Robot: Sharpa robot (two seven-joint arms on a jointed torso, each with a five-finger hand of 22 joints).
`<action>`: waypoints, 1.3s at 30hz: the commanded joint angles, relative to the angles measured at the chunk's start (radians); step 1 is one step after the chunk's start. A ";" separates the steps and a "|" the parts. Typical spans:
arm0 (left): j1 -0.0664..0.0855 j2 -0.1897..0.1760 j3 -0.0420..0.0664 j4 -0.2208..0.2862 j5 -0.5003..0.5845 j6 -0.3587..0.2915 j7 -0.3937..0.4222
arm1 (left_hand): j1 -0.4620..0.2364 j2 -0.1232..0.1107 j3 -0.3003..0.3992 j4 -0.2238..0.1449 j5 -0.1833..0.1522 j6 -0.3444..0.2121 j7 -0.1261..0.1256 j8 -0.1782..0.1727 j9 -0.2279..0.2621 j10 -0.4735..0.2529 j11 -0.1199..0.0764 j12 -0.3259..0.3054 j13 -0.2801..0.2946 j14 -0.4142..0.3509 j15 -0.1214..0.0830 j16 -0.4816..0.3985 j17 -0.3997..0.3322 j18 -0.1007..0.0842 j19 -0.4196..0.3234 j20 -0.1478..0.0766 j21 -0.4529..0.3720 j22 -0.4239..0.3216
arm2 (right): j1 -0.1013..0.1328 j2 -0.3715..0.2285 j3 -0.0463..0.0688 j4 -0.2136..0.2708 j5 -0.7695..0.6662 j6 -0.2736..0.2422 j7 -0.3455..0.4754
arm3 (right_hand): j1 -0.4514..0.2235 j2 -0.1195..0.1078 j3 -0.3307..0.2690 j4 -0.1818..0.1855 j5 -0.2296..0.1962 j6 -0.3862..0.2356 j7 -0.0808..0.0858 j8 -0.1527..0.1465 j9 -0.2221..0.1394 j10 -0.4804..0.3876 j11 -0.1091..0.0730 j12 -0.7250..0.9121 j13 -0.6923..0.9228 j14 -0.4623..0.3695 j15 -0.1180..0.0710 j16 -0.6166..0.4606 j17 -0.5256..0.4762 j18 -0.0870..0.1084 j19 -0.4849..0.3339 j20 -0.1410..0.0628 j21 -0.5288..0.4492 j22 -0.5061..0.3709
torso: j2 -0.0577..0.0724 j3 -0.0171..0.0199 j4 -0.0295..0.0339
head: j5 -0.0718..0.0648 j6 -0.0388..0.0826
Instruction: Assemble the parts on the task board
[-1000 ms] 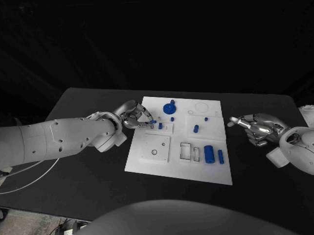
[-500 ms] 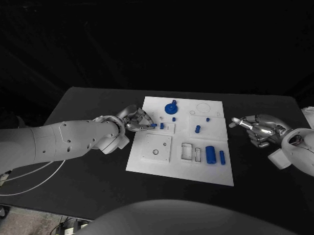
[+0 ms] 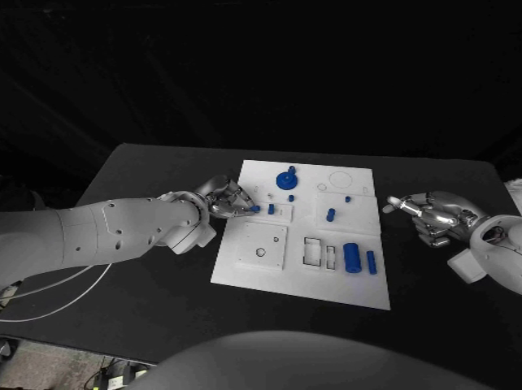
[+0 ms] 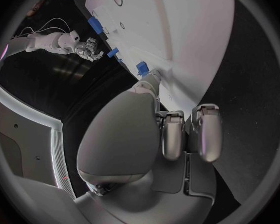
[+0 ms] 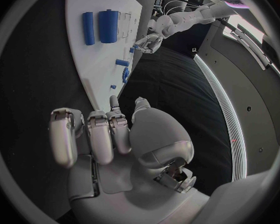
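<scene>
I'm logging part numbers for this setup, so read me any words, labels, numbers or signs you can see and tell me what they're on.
None: no readable text on the task board, the blue parts, the table or either hand.

No legible text or labels anywhere.

parts (image 3: 349, 256) on task board (image 3: 261, 272), mid-table (image 3: 132, 292)

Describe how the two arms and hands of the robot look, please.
Both arms are smooth, rounded white shells; the left arm shows small dark dots, and thin pale cables hang beneath it. The left hand and right hand are silver metal with segmented fingers and a broad rounded grey thumb base.
</scene>
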 commanded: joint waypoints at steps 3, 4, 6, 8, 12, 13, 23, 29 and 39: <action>-0.002 0.003 0.000 -0.004 -0.001 0.039 -0.067 | 0.002 0.009 -0.007 0.001 -0.008 0.004 0.001 -0.004 0.000 0.106 0.005 0.000 0.263 0.107 0.008 0.002 0.263 -0.014 0.069 0.006 -0.009 0.241 | -0.001 0.000 0.000 0.001 -0.001 0.015 0.004 | 0.013 0.003 0.004 0.000 0.004 0.007 0.001 -0.005 -0.001 0.106 -0.012 -0.004 0.111 0.106 -0.007 0.003 0.263 0.007 -0.005 0.000 -0.004 0.215 | 0.000 0.0002 0.0001 | 0.000 0.000; -0.003 0.003 0.000 -0.005 -0.003 0.041 -0.073 | 0.002 0.010 -0.007 0.001 -0.009 0.004 0.002 -0.005 0.000 0.106 0.005 0.000 0.263 0.107 0.008 0.002 0.263 -0.014 0.068 0.006 -0.010 0.240 | -0.001 0.000 0.000 0.001 -0.001 0.015 0.004 | 0.013 0.003 0.004 0.000 0.005 0.007 0.001 -0.005 -0.001 0.106 -0.012 -0.004 0.111 0.106 -0.007 0.003 0.263 0.007 -0.004 0.000 -0.004 0.215 | 0.000 0.0003 0.0001 | 0.000 0.000; -0.004 0.003 0.000 -0.006 -0.004 0.044 -0.079 | 0.003 0.011 -0.008 0.000 -0.010 0.004 0.002 -0.006 0.000 0.106 0.005 0.000 0.263 0.107 0.008 0.002 0.263 -0.013 0.067 0.006 -0.012 0.240 | -0.001 -0.001 0.000 0.001 -0.001 0.015 0.004 | 0.013 0.003 0.004 0.000 0.005 0.007 0.001 -0.005 -0.001 0.106 -0.012 -0.004 0.111 0.106 -0.007 0.003 0.263 0.007 -0.004 0.000 -0.004 0.215 | 0.000 0.0003 0.0002 | 0.000 0.000; -0.005 0.003 0.000 -0.007 -0.004 0.047 -0.087 | 0.004 0.012 -0.009 0.000 -0.012 0.004 0.002 -0.008 -0.001 0.106 0.006 0.000 0.263 0.107 0.009 0.002 0.263 -0.013 0.066 0.006 -0.014 0.239 | -0.002 -0.001 0.000 0.002 -0.001 0.015 0.004 | 0.013 0.003 0.004 0.000 0.005 0.007 0.001 -0.005 -0.001 0.106 -0.012 -0.004 0.111 0.106 -0.007 0.003 0.263 0.007 -0.004 0.000 -0.004 0.215 | 0.000 0.0001 0.0003 | 0.000 0.000; -0.007 0.004 0.000 -0.007 -0.005 0.049 -0.098 | 0.005 0.013 -0.009 0.000 -0.013 0.004 0.003 -0.008 -0.002 0.106 0.006 0.000 0.263 0.107 0.009 0.002 0.263 -0.012 0.064 0.007 -0.016 0.238 | -0.002 -0.002 0.000 0.002 -0.001 0.015 0.004 | 0.013 0.003 0.004 0.000 0.005 0.007 0.001 -0.005 -0.001 0.106 -0.012 -0.004 0.111 0.106 -0.007 0.003 0.263 0.007 -0.004 0.000 -0.004 0.215 | 0.000 0.0000 0.0009 | -0.001 0.000; -0.008 0.004 0.000 -0.007 -0.005 0.048 -0.102 | 0.006 0.014 -0.009 0.000 -0.013 0.004 0.003 -0.009 -0.002 0.106 0.007 0.000 0.263 0.107 0.010 0.002 0.263 -0.012 0.064 0.007 -0.017 0.238 | -0.002 -0.002 0.000 0.002 -0.001 0.015 0.004 | 0.013 0.003 0.004 0.000 0.005 0.007 0.001 -0.005 -0.001 0.106 -0.012 -0.004 0.111 0.106 -0.007 0.003 0.263 0.007 -0.004 0.000 -0.004 0.215 | 0.000 0.0000 0.0006 | 0.000 0.000; -0.010 0.003 0.000 -0.008 -0.008 0.040 -0.108 | 0.008 0.016 -0.010 -0.001 -0.013 0.003 0.004 -0.011 -0.003 0.106 0.008 0.000 0.263 0.107 0.010 0.002 0.263 -0.011 0.061 0.007 -0.021 0.237 | -0.002 -0.001 0.000 0.003 -0.001 0.016 0.004 | 0.014 0.003 0.005 -0.001 0.005 0.007 0.001 -0.005 -0.001 0.106 -0.012 -0.004 0.111 0.106 -0.007 0.003 0.263 0.007 -0.005 0.000 -0.004 0.215 | 0.000 0.0001 0.0005 | 0.005 0.000; -0.010 0.003 0.000 -0.006 -0.008 0.038 -0.096 | 0.010 0.017 -0.014 -0.001 -0.003 0.002 0.006 -0.015 -0.004 0.106 0.010 0.000 0.263 0.107 0.013 0.002 0.263 -0.011 0.060 0.009 -0.023 0.236 | -0.002 -0.001 0.000 0.003 -0.001 0.017 0.004 | 0.014 0.003 0.005 -0.001 0.005 0.007 0.001 -0.005 -0.001 0.106 -0.012 -0.004 0.111 0.106 -0.007 0.003 0.263 0.007 -0.005 0.000 -0.004 0.215 | 0.000 0.0002 0.0001 | 0.006 0.000; -0.010 0.004 0.000 -0.004 -0.035 0.035 -0.100 | 0.015 0.014 -0.022 -0.003 0.016 0.004 0.009 -0.020 -0.005 0.106 0.014 0.000 0.263 0.107 0.016 0.002 0.263 -0.010 0.057 0.012 -0.027 0.235 | -0.003 -0.002 0.000 0.004 -0.001 0.017 0.005 | 0.015 0.003 0.006 -0.001 0.005 0.007 0.001 -0.005 -0.001 0.106 -0.013 -0.004 0.111 0.106 -0.007 0.003 0.263 0.007 -0.004 -0.001 -0.004 0.215 | 0.000 0.0004 0.0004 | 0.007 0.000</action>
